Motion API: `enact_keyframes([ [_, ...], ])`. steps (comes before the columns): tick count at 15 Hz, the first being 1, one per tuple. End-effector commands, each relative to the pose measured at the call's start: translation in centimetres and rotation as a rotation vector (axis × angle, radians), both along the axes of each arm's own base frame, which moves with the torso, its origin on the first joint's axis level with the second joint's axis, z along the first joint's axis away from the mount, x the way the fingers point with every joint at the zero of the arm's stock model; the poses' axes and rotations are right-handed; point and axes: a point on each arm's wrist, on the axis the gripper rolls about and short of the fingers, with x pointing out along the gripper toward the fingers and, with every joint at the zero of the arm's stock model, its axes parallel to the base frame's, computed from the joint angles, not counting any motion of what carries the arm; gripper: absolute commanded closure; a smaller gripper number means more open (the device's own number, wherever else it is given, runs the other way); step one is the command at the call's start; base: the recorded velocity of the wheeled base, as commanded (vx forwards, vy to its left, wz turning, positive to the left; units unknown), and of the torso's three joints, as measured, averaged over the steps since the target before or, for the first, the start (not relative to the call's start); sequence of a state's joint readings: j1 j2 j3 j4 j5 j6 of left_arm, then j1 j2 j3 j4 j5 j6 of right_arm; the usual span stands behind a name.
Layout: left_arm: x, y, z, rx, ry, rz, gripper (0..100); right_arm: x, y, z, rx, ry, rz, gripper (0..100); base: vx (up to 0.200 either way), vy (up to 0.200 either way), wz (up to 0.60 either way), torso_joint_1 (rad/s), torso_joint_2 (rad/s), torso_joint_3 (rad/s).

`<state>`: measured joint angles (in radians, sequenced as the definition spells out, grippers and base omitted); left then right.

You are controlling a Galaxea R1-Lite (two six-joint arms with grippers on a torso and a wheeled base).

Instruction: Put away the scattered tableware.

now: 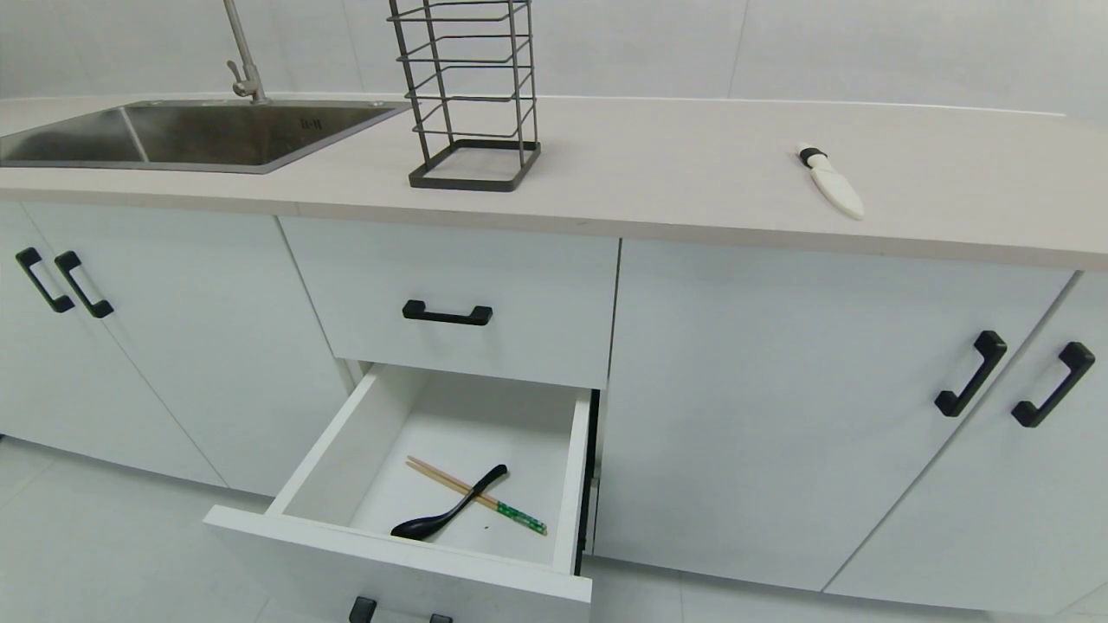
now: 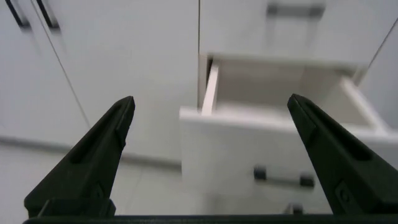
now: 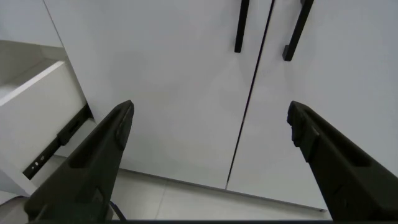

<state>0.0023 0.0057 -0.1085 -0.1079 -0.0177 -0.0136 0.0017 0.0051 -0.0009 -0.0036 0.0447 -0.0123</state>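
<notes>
A white drawer (image 1: 305,472) stands pulled out below the counter. Inside it lie a black spoon (image 1: 446,508) and a pair of wooden chopsticks (image 1: 474,494) with green ends, crossed under the spoon. A white knife (image 1: 832,182) with a black band lies on the countertop at the right. My left gripper (image 2: 210,107) is open, low in front of the open drawer (image 2: 249,124), holding nothing. My right gripper (image 3: 210,112) is open too, facing the white cabinet doors (image 3: 186,81) to the drawer's right, with the drawer's side (image 3: 37,106) at the edge.
A black wire rack (image 1: 472,91) stands on the counter (image 1: 675,173) beside a steel sink (image 1: 190,130) with a tap (image 1: 242,52). A closed drawer with a black handle (image 1: 447,313) sits above the open one. Cabinet doors with black handles (image 1: 969,374) flank both sides.
</notes>
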Motion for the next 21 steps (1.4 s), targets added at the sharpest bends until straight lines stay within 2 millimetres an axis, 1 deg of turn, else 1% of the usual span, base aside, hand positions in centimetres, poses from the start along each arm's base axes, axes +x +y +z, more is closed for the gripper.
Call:
enact_keyframes([
  [1,-1.6,0.0,8.5,-0.014,-0.172,-0.017,0,0.0,0.0,-0.1,0.015,0.000,0.000,0,0.000,0.000,0.00,0.000,0.00,0.000],
  [3,-0.4,0.0,8.0,-0.011,-0.007,-0.149,0,0.0,0.0,0.0,0.015,0.002,0.000,0,0.000,0.000,0.00,0.000,0.00,0.000],
  [4,0.7,0.0,7.0,-0.006,0.143,-0.250,0,0.0,0.0,0.0,0.015,0.002,-0.002,0,0.000,0.000,0.00,0.000,0.00,0.000],
  [5,1.4,-0.1,6.2,-0.002,0.225,-0.292,0,0.0,0.0,0.0,0.015,0.002,-0.002,0,0.000,0.000,0.00,0.000,0.00,0.000],
  [6,3.0,-0.4,3.3,0.012,0.434,-0.415,0,0.0,0.0,0.0,0.015,0.002,-0.002,0,0.000,0.000,0.00,0.000,0.00,0.000],
  [7,4.1,-0.8,2.4,0.007,0.544,-0.468,0,0.0,0.0,0.0,0.017,0.002,-0.002,0,0.000,0.000,0.00,0.000,0.00,0.000],
  [8,4.8,-1.0,2.2,0.003,0.603,-0.492,0,0.0,0.0,0.0,0.015,0.002,-0.002,0,0.000,0.000,0.00,0.000,0.00,0.000],
  [9,6.2,-1.4,2.0,-0.011,0.713,-0.553,0,0.0,0.0,0.0,0.015,0.002,-0.002,0,0.000,0.000,0.00,0.000,0.00,0.000],
  [10,7.0,-1.6,1.5,-0.020,0.788,-0.574,0,0.0,0.0,0.0,0.015,0.002,-0.002,0,0.000,0.000,0.00,0.000,0.00,0.000],
  [12,8.5,-1.9,0.3,-0.032,0.936,-0.562,0,0.0,0.0,0.0,0.015,0.002,-0.002,0,0.000,0.000,0.00,0.000,0.00,0.000],
  [13,9.5,-2.0,0.0,-0.036,1.002,-0.541,0,0.0,0.0,0.0,0.015,0.002,-0.002,0,0.000,0.000,0.00,0.000,0.00,0.000],
  [15,11.2,-2.2,-0.3,-0.010,1.042,-0.466,0,0.0,0.0,0.0,0.015,0.002,-0.002,0,0.000,0.000,0.00,0.000,0.00,0.000],
  [17,13.0,-2.8,-0.9,0.044,1.068,-0.460,0,0.0,0.0,0.0,0.015,0.002,-0.002,0,0.000,0.000,0.00,0.000,0.00,0.000],
  [18,13.4,-2.9,-1.1,0.050,1.082,-0.460,0,0.0,0.0,0.0,0.015,0.002,-0.002,0,0.000,0.000,0.00,0.000,0.00,0.000],
  [21,16.5,-3.5,-2.7,0.120,1.143,-0.395,0,0.0,0.0,0.0,0.015,0.002,-0.002,0,0.000,0.000,0.00,0.000,0.00,0.000],
])
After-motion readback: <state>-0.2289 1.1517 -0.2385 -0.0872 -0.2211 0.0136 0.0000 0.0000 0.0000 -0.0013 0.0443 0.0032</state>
